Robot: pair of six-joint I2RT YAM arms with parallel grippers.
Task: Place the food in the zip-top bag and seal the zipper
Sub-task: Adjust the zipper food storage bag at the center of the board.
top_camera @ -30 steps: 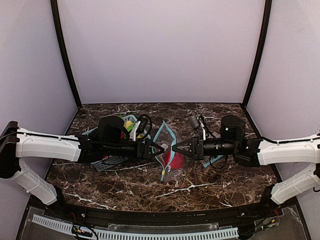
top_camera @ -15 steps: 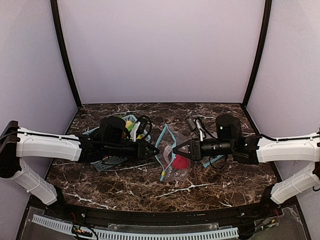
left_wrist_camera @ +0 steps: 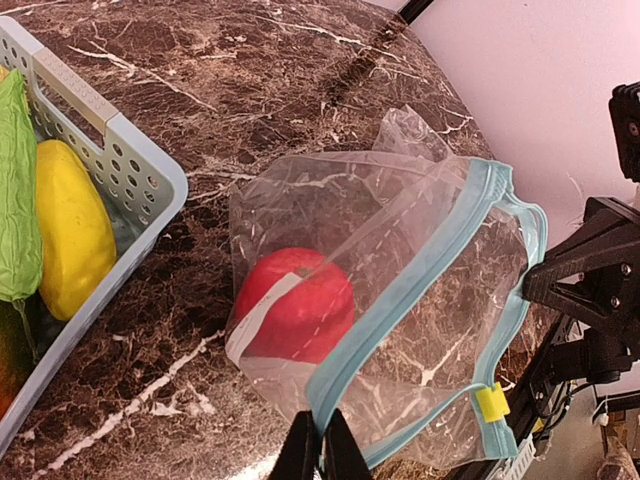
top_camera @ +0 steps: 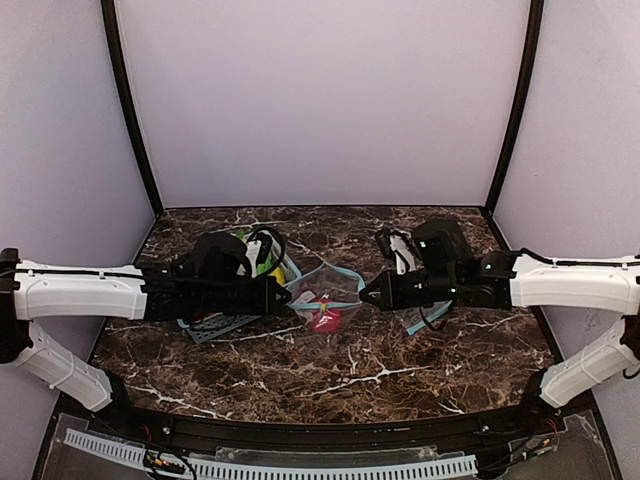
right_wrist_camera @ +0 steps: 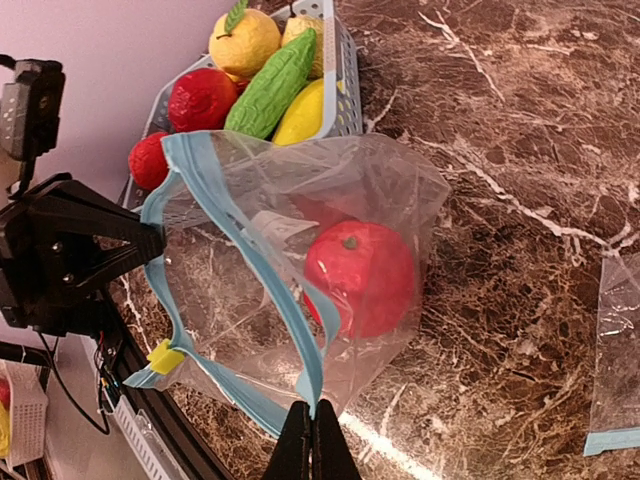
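The clear zip-top bag (top_camera: 326,290) hangs stretched between my two grippers above the marble table, its mouth open. One red round food (left_wrist_camera: 300,305) (right_wrist_camera: 362,277) lies inside it. My left gripper (left_wrist_camera: 320,452) (top_camera: 291,297) is shut on one side of the light-blue zipper (left_wrist_camera: 420,290). The right gripper (right_wrist_camera: 311,440) (top_camera: 365,293) is shut on the opposite side of the zipper (right_wrist_camera: 240,225). A yellow slider (left_wrist_camera: 492,402) sits on the strip. More food, a green bumpy piece (right_wrist_camera: 272,85) with yellow and red ones, lies in the basket.
The light-blue mesh basket (left_wrist_camera: 120,165) (top_camera: 215,325) stands left of the bag, behind my left arm. A second clear bag (right_wrist_camera: 615,340) lies flat on the table under my right arm. Purple walls close the back and sides.
My left gripper has shut on the bag's zipper edge. The bag, held upright by the right gripper before, now spans both grippers, which have drawn apart.
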